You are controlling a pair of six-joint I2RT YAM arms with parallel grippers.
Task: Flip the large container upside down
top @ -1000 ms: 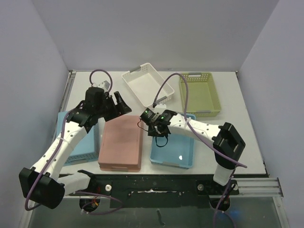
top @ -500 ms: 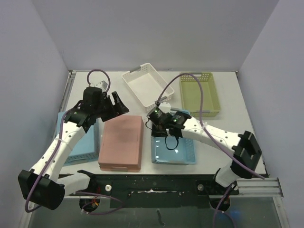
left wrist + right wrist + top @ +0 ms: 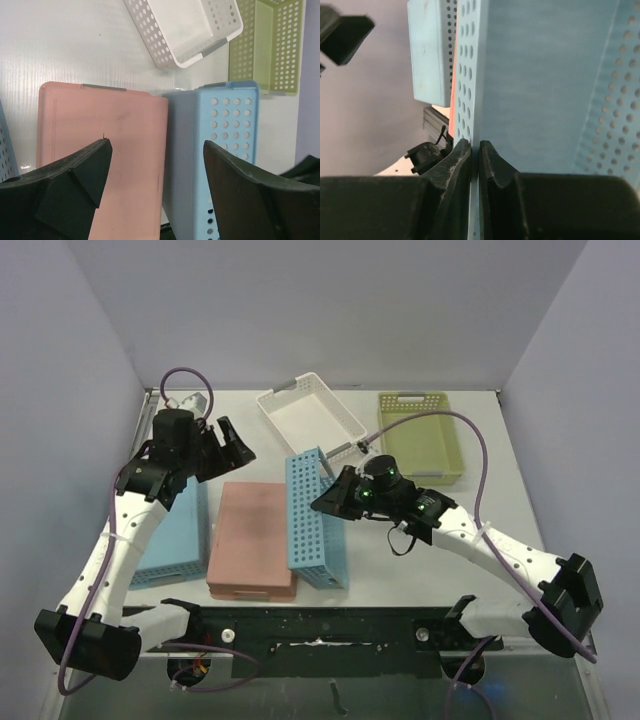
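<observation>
1. top view: the blue basket (image 3: pixel 315 525) is tipped up on one long side, roughly vertical, right next to the pink container (image 3: pixel 252 535), which lies flat with its bottom up. the right gripper (image 3: pixel 330 502) has the raised wall from the right-hand side. the left gripper (image 3: pixel 232 445) hangs over the table beyond the pink container with its jaws spread and nothing in them. the white basket (image 3: pixel 310 420) and green basket (image 3: pixel 420 435) sit at the back and aren't involved. i'd say this is about the halfway point of the flip.

2. left wrist view: both fingers (image 3: pixel 75 185) are wide apart and empty. below them you can see the pink container (image 3: pixel 100 125) and the blue basket (image 3: pixel 220 150) on edge, with its perforated wall facing the camera. the two look like they're touching, or very nearly.

3. right wrist view: the fingers (image 3: pixel 452 170) are pinched almost closed on a thin wall of the blue basket (image 3: pixel 545 90), so the grip looks solid.

4. my guess for the next move: keep rolling the basket over until the open side faces the table. the pink container is right there, so it'll probably have to tip away from it or shift sideways first. only let go once the rim is flat on the table.
</observation>
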